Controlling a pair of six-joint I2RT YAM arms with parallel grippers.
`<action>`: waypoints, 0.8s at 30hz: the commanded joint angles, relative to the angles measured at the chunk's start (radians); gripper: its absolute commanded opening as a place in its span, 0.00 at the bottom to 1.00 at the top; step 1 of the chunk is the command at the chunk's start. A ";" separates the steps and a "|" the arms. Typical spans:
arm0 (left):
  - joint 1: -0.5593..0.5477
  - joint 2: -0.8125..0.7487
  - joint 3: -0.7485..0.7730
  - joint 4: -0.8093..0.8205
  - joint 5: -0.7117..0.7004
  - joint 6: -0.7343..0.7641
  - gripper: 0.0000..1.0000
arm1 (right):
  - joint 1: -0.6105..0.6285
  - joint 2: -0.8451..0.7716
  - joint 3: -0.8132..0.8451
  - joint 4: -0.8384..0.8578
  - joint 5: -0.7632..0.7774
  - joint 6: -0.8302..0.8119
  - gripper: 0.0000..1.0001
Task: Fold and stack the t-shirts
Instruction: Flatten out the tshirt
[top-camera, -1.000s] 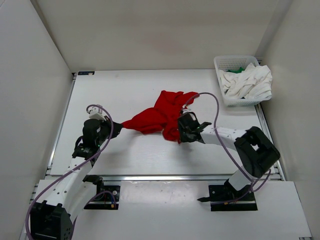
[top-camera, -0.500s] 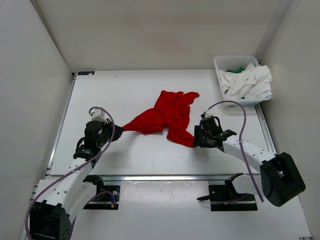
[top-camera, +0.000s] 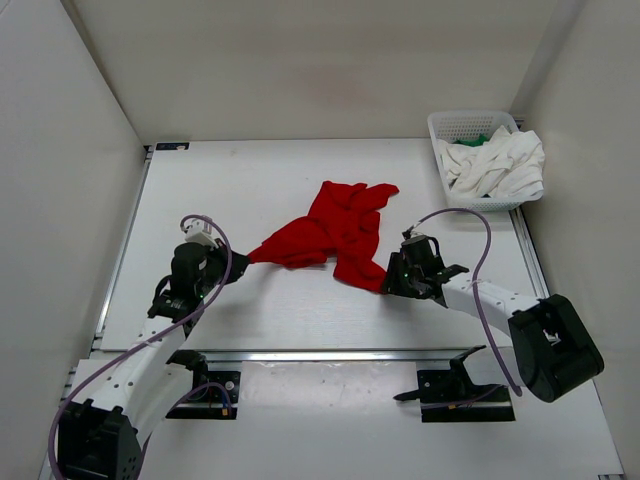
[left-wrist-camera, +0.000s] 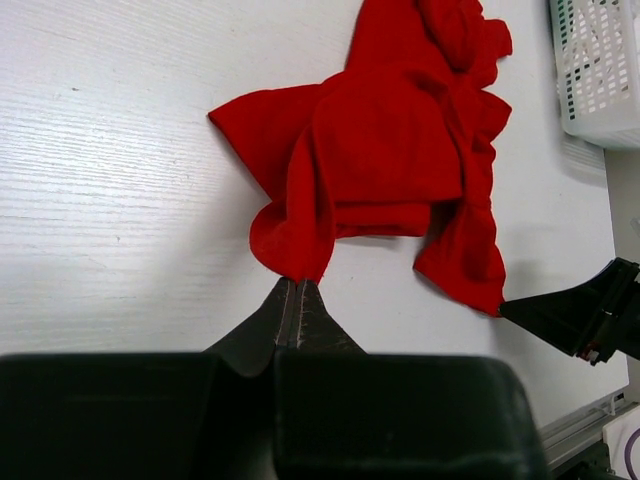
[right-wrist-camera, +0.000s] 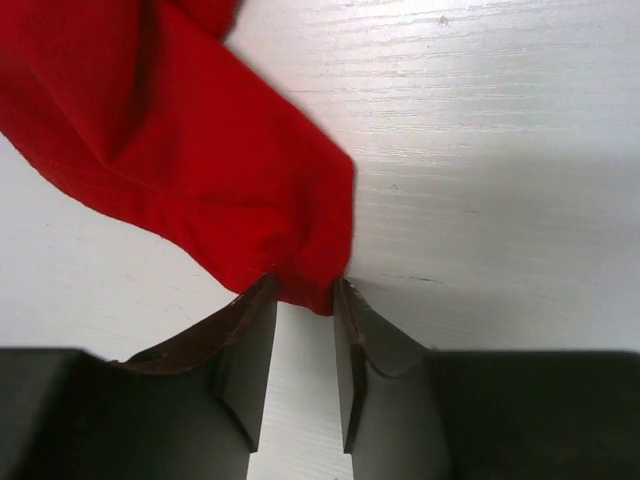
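I am looking down at the white table (top-camera: 250, 180), and the red t-shirt (top-camera: 335, 230) is lying crumpled across the middle of it. The shirt is bunching in heavy folds at its far end, and it is drawing out into two corners: a long one running toward the left arm and a shorter one hanging toward the right arm. It is lying unfolded, with no flat panel showing.

At the far right corner the white mesh basket (top-camera: 450, 125) is holding the white t-shirt (top-camera: 500, 165), which is heaping above the rim and spilling over the right edge. A small patch of the green t-shirt (top-camera: 478, 140) is peeking out behind it.

The left gripper (left-wrist-camera: 298, 285) is clenching its jaws tight on the tip of the long corner, raised above the table. The right gripper (right-wrist-camera: 303, 290) is keeping its jaws parted, and the short corner is sitting between the fingertips (right-wrist-camera: 258, 300), brushing both inner faces. I cannot tell whether it is actually pinching the cloth.
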 joint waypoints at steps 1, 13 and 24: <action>-0.003 -0.012 -0.005 0.018 -0.005 -0.002 0.00 | 0.000 0.023 -0.006 -0.006 0.011 0.005 0.26; 0.000 -0.011 -0.002 0.036 -0.005 -0.003 0.00 | 0.018 0.028 0.003 -0.090 0.112 -0.018 0.15; 0.001 0.014 0.001 0.047 -0.004 0.012 0.00 | 0.009 -0.043 0.000 -0.078 0.103 -0.030 0.01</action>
